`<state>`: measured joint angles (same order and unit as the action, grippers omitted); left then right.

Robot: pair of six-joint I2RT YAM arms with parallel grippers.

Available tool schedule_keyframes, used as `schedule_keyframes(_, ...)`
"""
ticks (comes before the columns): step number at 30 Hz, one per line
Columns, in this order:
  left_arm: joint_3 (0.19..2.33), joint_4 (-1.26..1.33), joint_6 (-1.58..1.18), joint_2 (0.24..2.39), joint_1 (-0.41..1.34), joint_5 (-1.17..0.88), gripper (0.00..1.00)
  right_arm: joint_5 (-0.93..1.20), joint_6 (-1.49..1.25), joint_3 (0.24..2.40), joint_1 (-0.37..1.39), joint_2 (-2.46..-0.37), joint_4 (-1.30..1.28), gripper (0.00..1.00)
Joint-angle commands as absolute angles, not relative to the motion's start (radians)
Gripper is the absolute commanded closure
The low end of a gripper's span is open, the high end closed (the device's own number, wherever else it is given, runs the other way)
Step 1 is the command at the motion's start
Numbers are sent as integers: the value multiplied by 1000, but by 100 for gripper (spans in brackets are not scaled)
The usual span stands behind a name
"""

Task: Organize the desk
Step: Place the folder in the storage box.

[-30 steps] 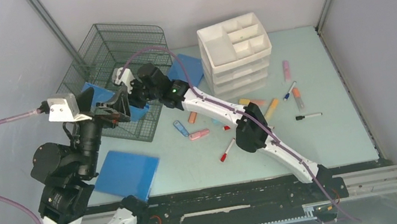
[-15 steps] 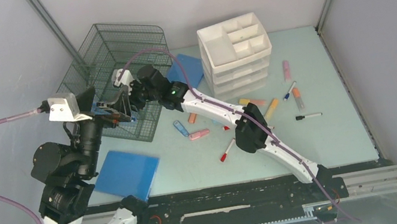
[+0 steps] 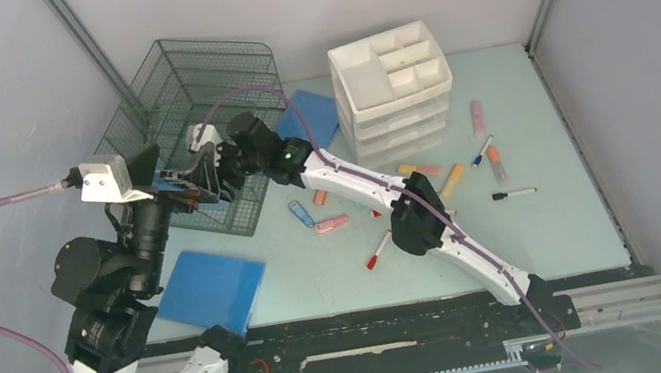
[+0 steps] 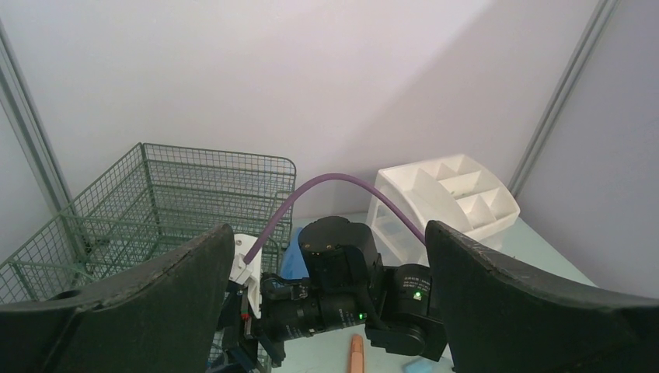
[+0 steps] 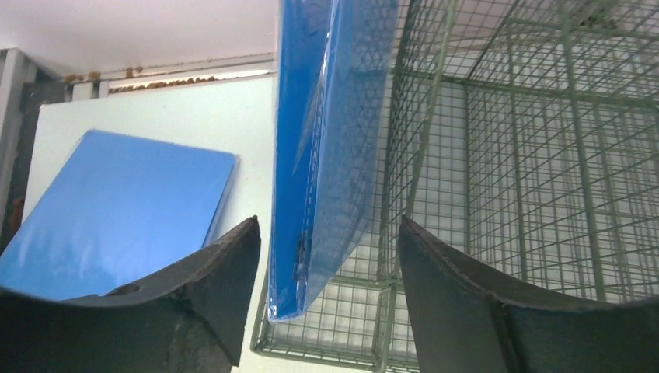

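Note:
The pale mint desk [image 3: 537, 233] carries scattered items. My right gripper [image 3: 195, 174] reaches into the front of the green wire basket [image 3: 190, 98]. In the right wrist view this gripper [image 5: 328, 225] is open. A blue notebook [image 5: 326, 155] stands on edge between its fingers and touches neither; part of it shows behind the basket mesh [image 5: 528, 155]. My left gripper [image 3: 173, 190] hovers just left of the right wrist, wide open and empty [image 4: 328, 233].
A second blue notebook [image 3: 212, 289] lies flat at the desk's front left, and a third [image 3: 313, 116] lies behind the right arm. A white drawer organizer [image 3: 394, 85] stands at the back. Several pens and markers [image 3: 378, 250] lie scattered mid-desk and to the right.
My right gripper has opened and let go of the blue notebook, after shifting slightly down and toward the front. The left arm has stayed put, open.

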<state>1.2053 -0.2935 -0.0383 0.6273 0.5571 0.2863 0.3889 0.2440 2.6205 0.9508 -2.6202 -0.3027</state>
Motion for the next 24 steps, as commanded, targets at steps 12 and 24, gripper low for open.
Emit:
schedule_keyframes(12,1188,-245,-58,611,534,250,0,619,417,2607,932,-2502,-460,9)
schedule_keyframes(24,1174,-233,-51,603,519,237,0,435,388,2576,943,-2577,-319,23)
